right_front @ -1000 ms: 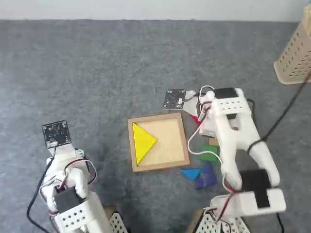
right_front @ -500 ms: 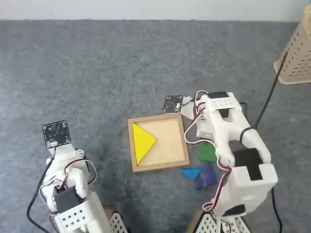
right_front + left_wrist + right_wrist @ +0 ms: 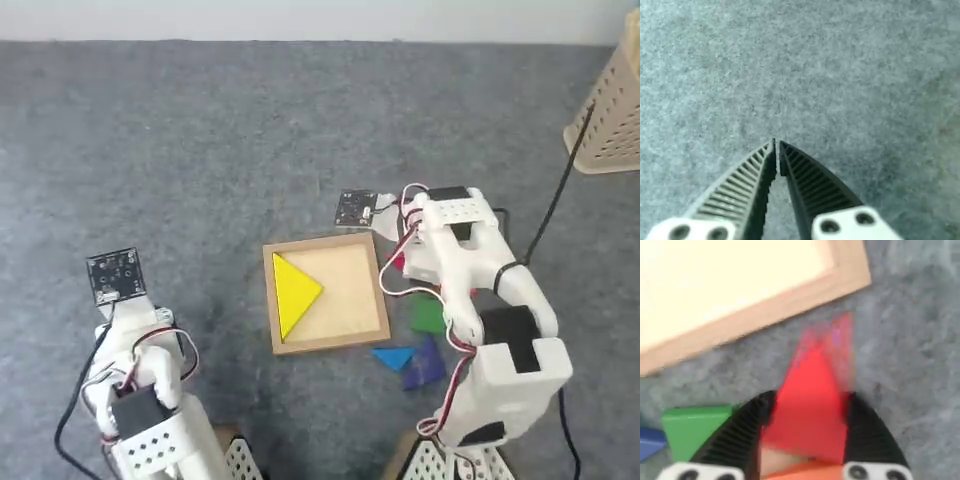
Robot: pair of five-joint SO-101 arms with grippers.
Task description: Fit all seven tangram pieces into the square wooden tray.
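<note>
The red triangle [image 3: 812, 412] is pinched between the two fingers of the right gripper [image 3: 808, 399], just outside the wooden rim of the tray [image 3: 790, 305], near one of its corners. Whether the piece is lifted clear of the carpet [image 3: 200, 150] cannot be told.

Inside the tray a yellow triangle [image 3: 293, 290] is seated against the rim on the side away from the right arm, and the rest of the floor is bare wood. A green piece [image 3: 428, 316], a blue triangle [image 3: 394, 356] and a purple piece [image 3: 426, 368] are scattered on the carpet beside the tray, near the right arm's base.

The left gripper [image 3: 776, 148] is held over bare carpet, well apart from the tray, with its fingers pressed together on nothing.

The task is judged to be at an early stage: one piece is placed, and the pick-up of the second is in hand. For the next move, the red triangle must be raised above the rim, carried over the open floor of the tray and turned so that its long edge can be matched to the yellow one. A firm grip is called for, since so thin a piece may be tipped or dropped against the rim.
</note>
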